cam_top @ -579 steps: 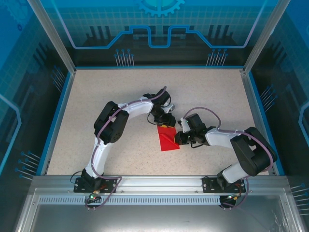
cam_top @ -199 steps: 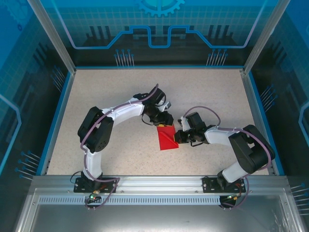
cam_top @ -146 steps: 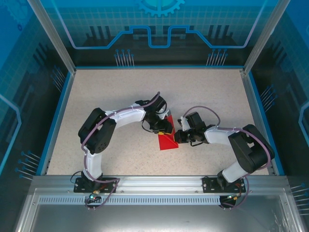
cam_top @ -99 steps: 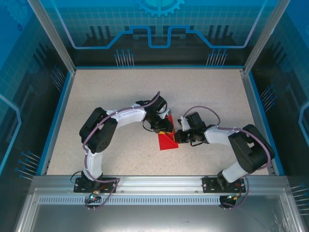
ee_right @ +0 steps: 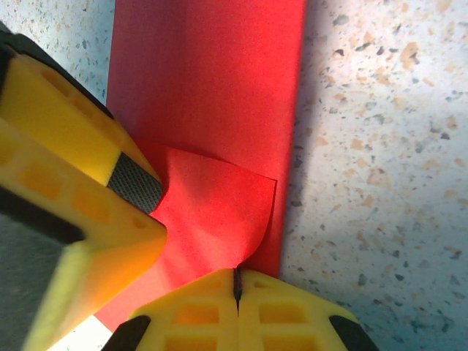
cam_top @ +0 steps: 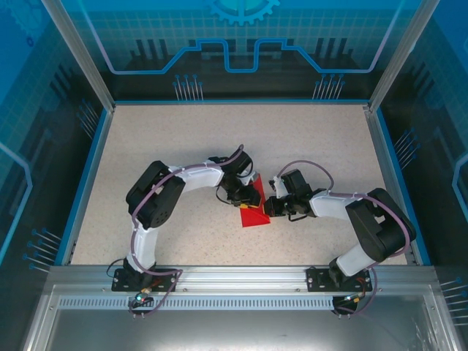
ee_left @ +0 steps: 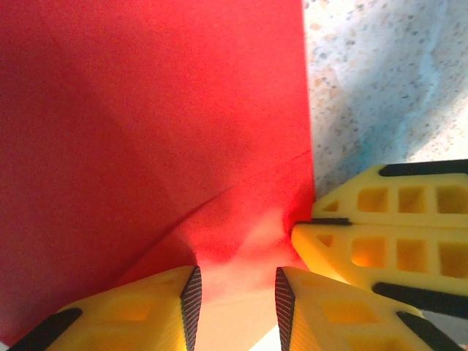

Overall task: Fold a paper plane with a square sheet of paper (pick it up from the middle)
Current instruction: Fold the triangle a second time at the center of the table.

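The square sheet of paper (cam_top: 254, 217) is bright red and partly folded, and it lies mid-table between my two grippers. My left gripper (cam_top: 247, 196) is over its middle. In the left wrist view the paper (ee_left: 146, 110) bulges up between the left gripper's (ee_left: 235, 294) parted jaws. My right gripper (cam_top: 270, 206) is at the paper's right edge. In the right wrist view the right gripper (ee_right: 238, 281) is shut, and a curled flap (ee_right: 212, 212) of the paper (ee_right: 212, 73) runs into the seam of its jaws. The left gripper's yellow finger (ee_right: 73, 197) presses beside that flap.
The speckled beige tabletop (cam_top: 183, 139) has a blue rim and glass walls around it. Both arms bend inward, their wrists almost touching over the paper. The right gripper's yellow fingers (ee_left: 387, 219) sit close beside my left jaws.
My left gripper slid nearer from the paper's far end to its middle and narrowed slightly, lifting a flap there. The right gripper stayed put and shut.
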Controlling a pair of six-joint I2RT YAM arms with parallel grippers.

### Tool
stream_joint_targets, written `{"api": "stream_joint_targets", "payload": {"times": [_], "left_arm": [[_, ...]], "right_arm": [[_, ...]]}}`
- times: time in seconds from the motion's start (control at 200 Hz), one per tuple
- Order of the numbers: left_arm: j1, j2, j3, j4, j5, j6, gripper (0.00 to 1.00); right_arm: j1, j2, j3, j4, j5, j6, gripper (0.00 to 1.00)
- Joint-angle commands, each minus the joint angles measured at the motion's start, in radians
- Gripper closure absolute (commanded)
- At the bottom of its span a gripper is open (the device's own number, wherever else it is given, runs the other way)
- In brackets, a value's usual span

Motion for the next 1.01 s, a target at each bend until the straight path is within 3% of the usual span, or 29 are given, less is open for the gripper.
{"api": "stream_joint_targets", "payload": {"times": [0.0,0.31,0.44,0.635,1.0], "left_arm": [[-0.004,0.02,-0.012,-0.017,-0.031,0.02,0.65],[0.005,0.044,-0.017,-0.046,-0.076,0.045,0.64],[0.006,0.051,-0.022,-0.055,-0.084,0.054,0.64],[0.006,0.062,-0.017,-0.051,-0.078,0.056,0.64],[0.007,0.072,0.008,-0.061,-0.073,0.066,0.64]], "right_arm": [[-0.003,0.035,-0.027,-0.088,0.05,-0.009,1.0],[-0.005,-0.008,-0.018,-0.095,0.036,-0.003,0.93],[-0.012,-0.076,-0.017,-0.119,0.029,0.002,0.85],[-0.033,-0.19,-0.013,-0.2,0.036,-0.001,0.8],[-0.025,-0.258,-0.058,-0.139,-0.094,0.082,0.91]]}}
